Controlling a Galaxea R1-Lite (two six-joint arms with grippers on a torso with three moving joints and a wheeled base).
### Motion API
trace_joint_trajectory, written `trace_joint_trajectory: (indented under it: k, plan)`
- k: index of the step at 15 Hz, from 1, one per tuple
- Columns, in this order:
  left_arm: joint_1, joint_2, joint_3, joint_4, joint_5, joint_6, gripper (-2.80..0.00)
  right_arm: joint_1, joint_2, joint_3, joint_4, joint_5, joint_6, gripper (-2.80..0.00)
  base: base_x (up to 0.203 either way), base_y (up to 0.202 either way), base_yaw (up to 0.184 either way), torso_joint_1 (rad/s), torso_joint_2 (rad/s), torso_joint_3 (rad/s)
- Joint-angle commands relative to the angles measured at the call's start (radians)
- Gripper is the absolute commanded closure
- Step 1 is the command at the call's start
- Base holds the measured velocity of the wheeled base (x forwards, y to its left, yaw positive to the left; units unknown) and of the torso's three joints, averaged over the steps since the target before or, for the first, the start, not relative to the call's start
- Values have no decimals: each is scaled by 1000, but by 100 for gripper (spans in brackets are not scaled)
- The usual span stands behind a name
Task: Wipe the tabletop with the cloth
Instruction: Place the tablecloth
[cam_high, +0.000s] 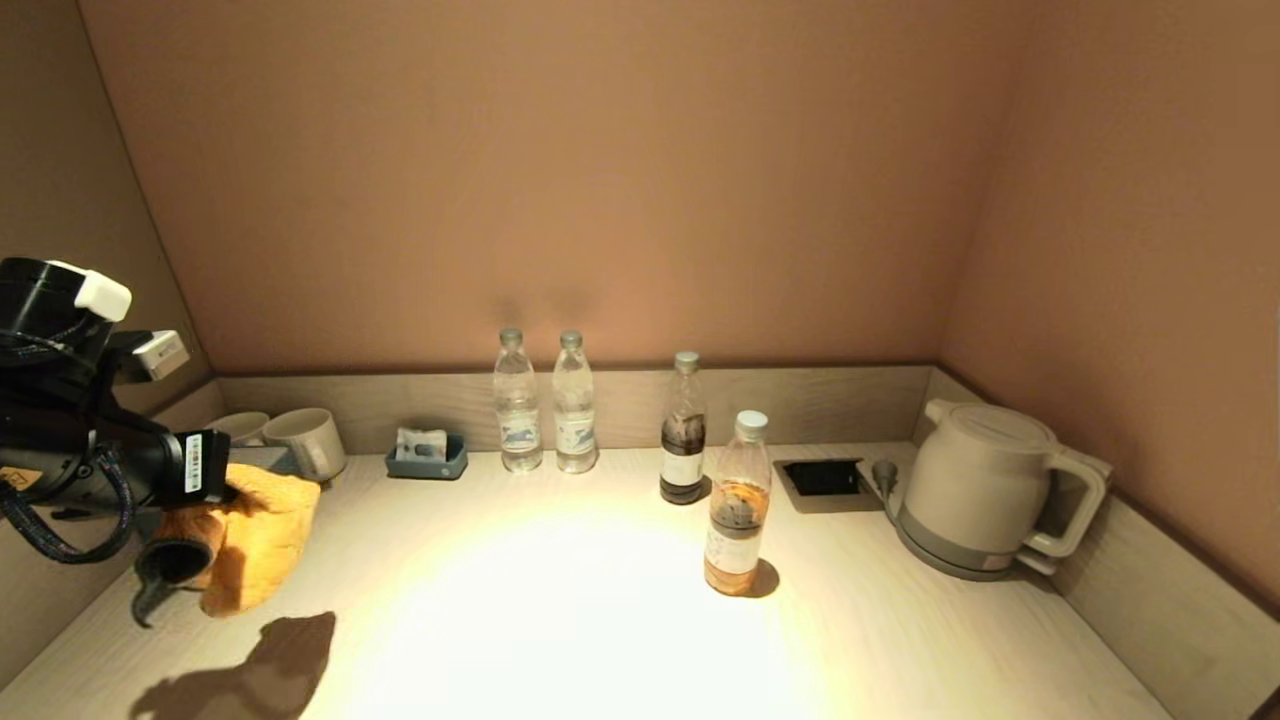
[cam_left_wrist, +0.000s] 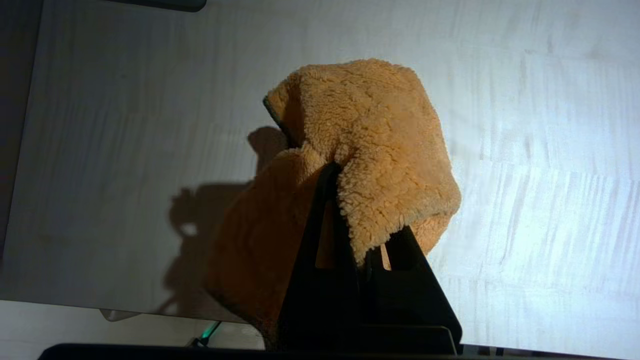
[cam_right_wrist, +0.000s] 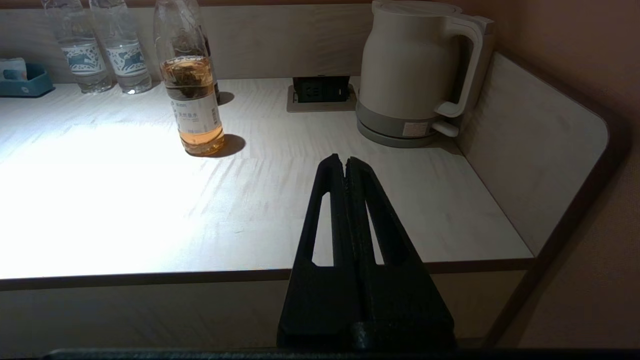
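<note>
A fluffy orange cloth hangs from my left gripper above the left part of the pale wooden tabletop. Its shadow falls on the wood below. In the left wrist view the black fingers are shut on the cloth, which drapes over and hides the fingertips. My right gripper is shut and empty, held off the table's front edge on the right side; it is out of the head view.
A tea bottle stands mid-table, with a dark bottle and two water bottles behind. A white kettle sits at the right, beside a socket recess. Two mugs and a blue tray stand at the back left.
</note>
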Motion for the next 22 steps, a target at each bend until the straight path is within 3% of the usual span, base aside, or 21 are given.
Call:
trace_joint_trajectory:
  k: [1, 2, 5, 7, 9, 11, 13, 22]
  plan:
    - [12, 6, 0, 3, 1, -1, 0, 0, 1, 0, 0, 0, 0, 0, 0, 0, 0, 0, 0, 0]
    - [32, 11, 0, 5, 1, 10, 0, 0, 1, 0, 0, 0, 0, 0, 0, 0, 0, 0, 0, 0]
    - [249, 54, -8, 11, 1, 71, 0, 0, 1, 0, 0, 0, 0, 0, 0, 0, 0, 0, 0, 0]
    - [287, 79, -23, 13, 1, 98, 0, 0, 1, 0, 0, 0, 0, 0, 0, 0, 0, 0, 0, 0]
    - [393, 162, -92, 15, 2, 102, 0, 0, 1, 0, 0, 0, 0, 0, 0, 0, 0, 0, 0, 0]
    - [456, 235, -148, 26, 1, 105, 0, 0, 1, 0, 0, 0, 0, 0, 0, 0, 0, 0, 0, 0]
    - [495, 292, -191, 29, 1, 105, 0, 0, 1, 0, 0, 0, 0, 0, 0, 0, 0, 0, 0, 0]
    - [540, 425, -281, 32, 8, 106, 0, 0, 1, 0, 0, 0, 0, 0, 0, 0, 0, 0, 0, 0]
